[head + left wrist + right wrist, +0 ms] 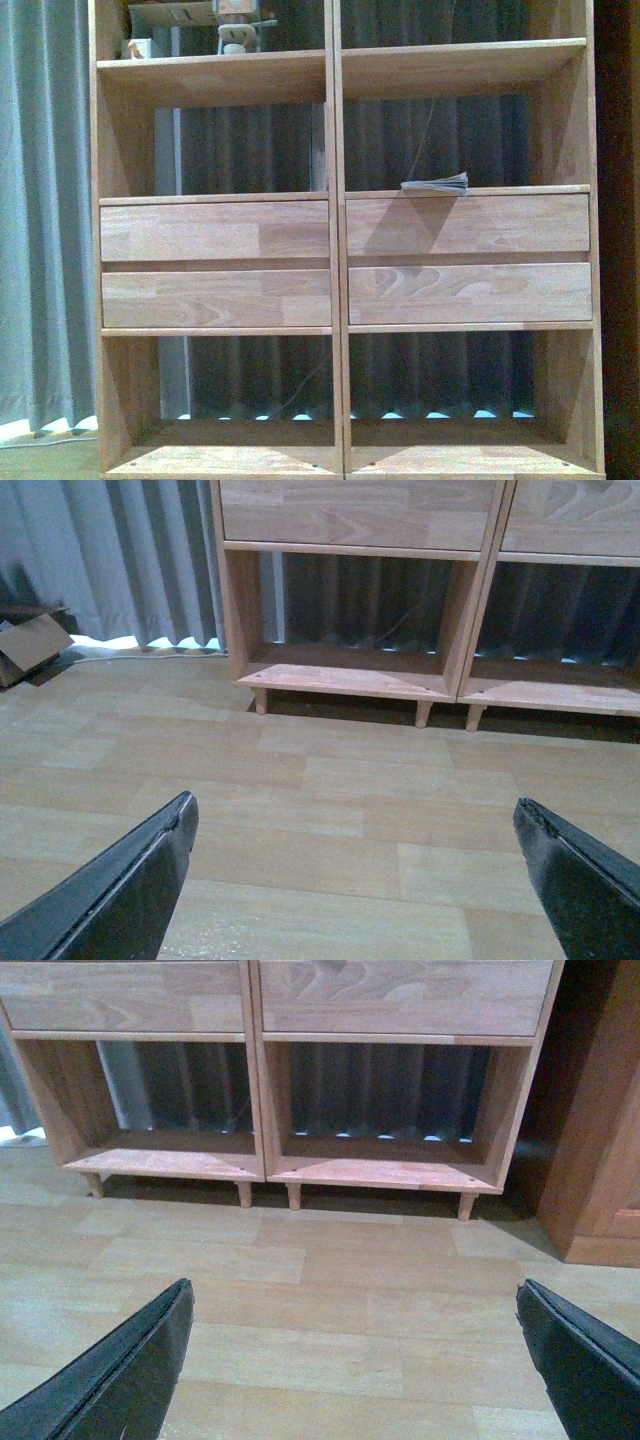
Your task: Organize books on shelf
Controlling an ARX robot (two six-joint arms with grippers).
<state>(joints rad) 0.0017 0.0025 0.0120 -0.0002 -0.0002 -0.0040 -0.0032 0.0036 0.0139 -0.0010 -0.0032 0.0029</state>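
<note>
The light-wood shelf (pixel 334 150) fills the front view, with twin centre posts and two rows of drawer fronts. A thin floppy book (pixel 436 183) lies flat on the board above the right-hand drawers, near the centre posts. The thicker teal-edged book is not in view. Neither arm shows in the front view. My left gripper (pixel 352 825) is open and empty, low over the wood floor, facing the shelf's bottom left compartment (pixel 350 670). My right gripper (pixel 352 1305) is open and empty, low over the floor, facing the bottom compartments (pixel 385 1165).
Small items (pixel 238 30) sit on the top left shelf. Grey curtain (pixel 45 200) hangs left of the shelf. A cardboard box (pixel 30 645) lies on the floor at the left. A darker wooden cabinet (pixel 600 1140) stands right of the shelf.
</note>
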